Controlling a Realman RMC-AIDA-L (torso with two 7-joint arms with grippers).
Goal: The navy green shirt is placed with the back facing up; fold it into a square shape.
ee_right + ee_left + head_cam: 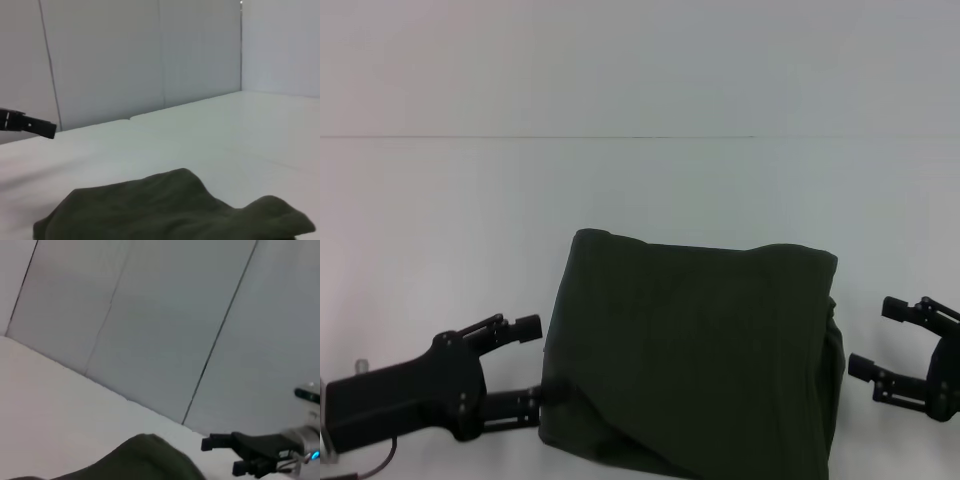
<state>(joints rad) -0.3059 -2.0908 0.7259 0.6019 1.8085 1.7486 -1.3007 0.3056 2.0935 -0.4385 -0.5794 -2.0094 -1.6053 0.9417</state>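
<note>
Roughly, largest to smallest:

Table [440, 220]: white, with the far wall behind it.

Shirt [690, 360]: it lies at the near middle of the table, between my two pincers, plain dark green side up. It is already folded into a thick block with four sides. The far edge is fairly straight, the left far corner rounded, and the near left corner bulges and sags. The right side shows stacked layers, a little loose. No sleeves stick out that I can see. Its near edge runs out of the head view.

Left pincer [533, 362]: near left, fingers spread wide, holding nothing. The lower fingertip [542, 397] is at the shirt's left edge; whether it touches I cannot tell.

Right pincer [875, 340]: near right, fingers wide apart, holding nothing, just beside the shirt's right edge and apart from it.

Progress: I judge the folding mostly done, since the shape is close to a square.

Left to do: perhaps tidying the lumpy near left corner and the loose right layers, then pulling my arms clear.
</note>
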